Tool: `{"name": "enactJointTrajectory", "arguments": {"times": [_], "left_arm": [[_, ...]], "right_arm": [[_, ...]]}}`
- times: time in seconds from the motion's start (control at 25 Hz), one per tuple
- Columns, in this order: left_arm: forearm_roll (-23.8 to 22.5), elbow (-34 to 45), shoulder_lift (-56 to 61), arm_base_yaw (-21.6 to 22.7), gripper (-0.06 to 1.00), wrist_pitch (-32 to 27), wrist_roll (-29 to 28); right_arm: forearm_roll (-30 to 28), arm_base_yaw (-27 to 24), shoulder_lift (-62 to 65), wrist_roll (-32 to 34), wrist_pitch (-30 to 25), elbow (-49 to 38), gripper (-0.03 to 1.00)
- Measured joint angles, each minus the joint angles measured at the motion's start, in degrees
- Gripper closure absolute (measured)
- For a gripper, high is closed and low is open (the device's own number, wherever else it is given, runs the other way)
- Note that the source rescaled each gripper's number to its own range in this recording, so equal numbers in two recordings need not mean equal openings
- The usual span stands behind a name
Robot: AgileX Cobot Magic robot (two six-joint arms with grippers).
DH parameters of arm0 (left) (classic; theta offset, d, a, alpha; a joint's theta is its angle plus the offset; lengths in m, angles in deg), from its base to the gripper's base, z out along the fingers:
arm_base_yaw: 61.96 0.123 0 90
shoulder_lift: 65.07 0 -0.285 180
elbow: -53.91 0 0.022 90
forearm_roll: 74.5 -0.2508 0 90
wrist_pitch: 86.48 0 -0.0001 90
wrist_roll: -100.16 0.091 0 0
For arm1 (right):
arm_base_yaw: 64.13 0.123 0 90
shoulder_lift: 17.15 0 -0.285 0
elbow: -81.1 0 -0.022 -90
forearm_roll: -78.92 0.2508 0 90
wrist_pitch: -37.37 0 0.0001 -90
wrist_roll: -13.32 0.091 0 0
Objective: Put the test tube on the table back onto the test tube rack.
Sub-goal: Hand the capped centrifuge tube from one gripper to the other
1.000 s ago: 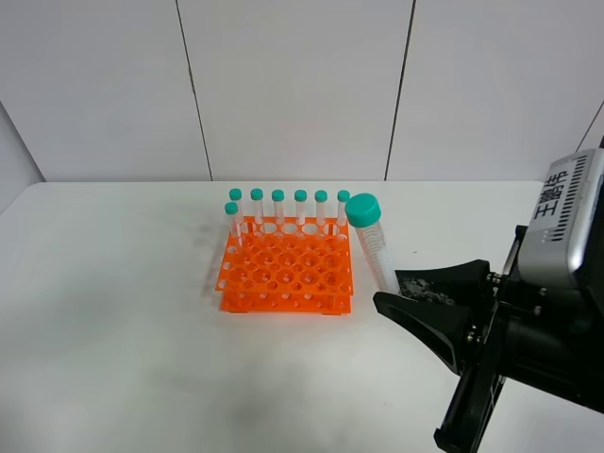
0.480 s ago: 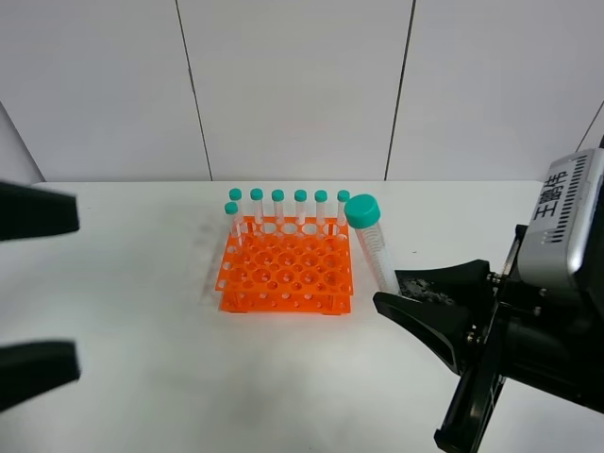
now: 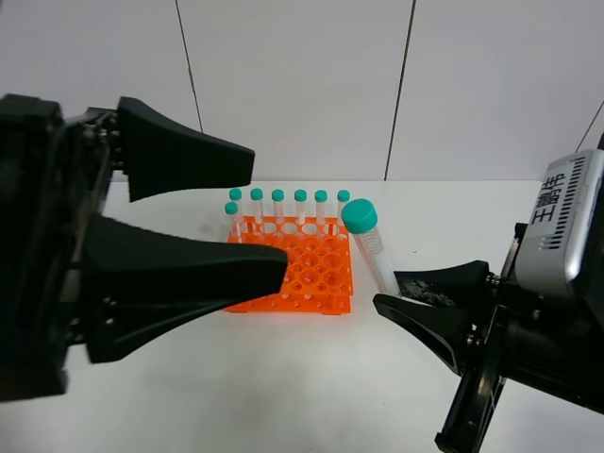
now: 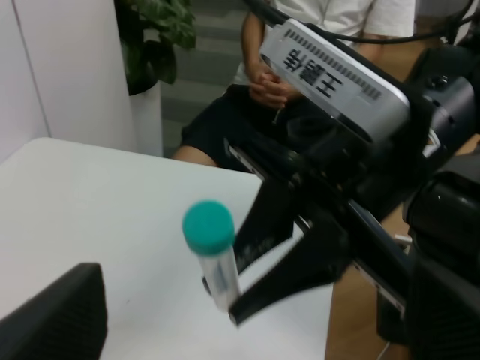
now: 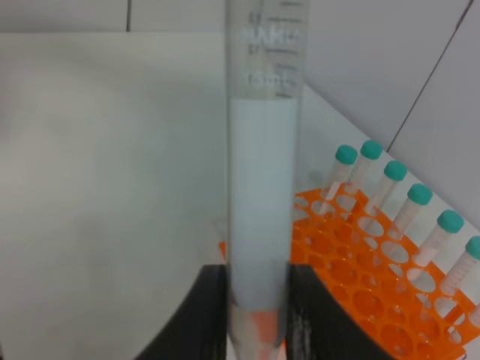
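Observation:
The test tube [image 3: 375, 253], clear with a teal cap, stands tilted in the air just right of the orange test tube rack [image 3: 321, 278]. My right gripper [image 3: 392, 294] is shut on its lower end. In the right wrist view the test tube [image 5: 259, 172] rises between the two black fingers [image 5: 201, 319], with the rack [image 5: 360, 281] behind it. My left gripper [image 3: 269, 212] is open and holds nothing. It looms close to the camera, and its lower finger covers the rack's left part. From the left wrist view the tube [image 4: 214, 259] appears upright over the white table [image 4: 90, 195].
Several identical capped tubes [image 3: 300, 206] stand along the rack's back row, and one more is at its left end. A seated person [image 4: 300, 45] shows beyond the table edge in the left wrist view. White wall panels stand behind the table.
My left arm has swung in from the left and now fills the left foreground, hiding part of the rack. The held tube and my right gripper have barely shifted.

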Motion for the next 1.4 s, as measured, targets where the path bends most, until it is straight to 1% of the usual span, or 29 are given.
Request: {"name": "enactJointTrajectory", "arguments": {"times": [0.12,0.24,0.52,0.68,0.8,0.92,1.2,1.28,1.4], "left_arm": [[5.36,-1.24,-3.78,-0.03,0.06,0.00,5.48],[9.96,-2.85,-7.43,-0.19,0.06,-0.14,9.59],[15.84,-4.42,-14.21,-0.19,0.06,-1.38,14.56],[20.70,-4.42,-16.27,-0.19,0.06,-2.29,21.02],[21.65,-4.42,-16.63,-0.19,0.07,-2.58,25.37],[21.99,-4.42,-16.63,-0.19,0.07,-2.90,27.96],[21.99,-4.42,-16.63,-0.19,0.08,-3.02,29.20],[21.99,-4.42,-16.63,-0.19,0.13,-3.64,29.25],[21.99,-4.42,-16.63,-0.19,0.24,-4.19,29.25]], "right_arm": [[0.00,0.00,0.00,0.00,-0.07,0.00,0.96],[-0.02,0.00,0.00,-0.03,-0.07,0.00,0.96],[-0.02,0.00,0.00,-0.03,0.75,0.00,0.96],[1.07,0.00,0.00,-0.03,3.08,0.00,0.96],[1.45,0.00,0.00,-0.03,4.32,0.00,0.96],[1.48,0.00,0.00,-0.03,4.37,0.00,0.96],[1.48,0.00,0.00,-0.03,4.42,0.00,0.96],[1.48,0.00,0.00,-0.03,4.53,0.00,0.96],[1.48,0.00,0.00,-0.03,4.53,0.00,0.96]]}}
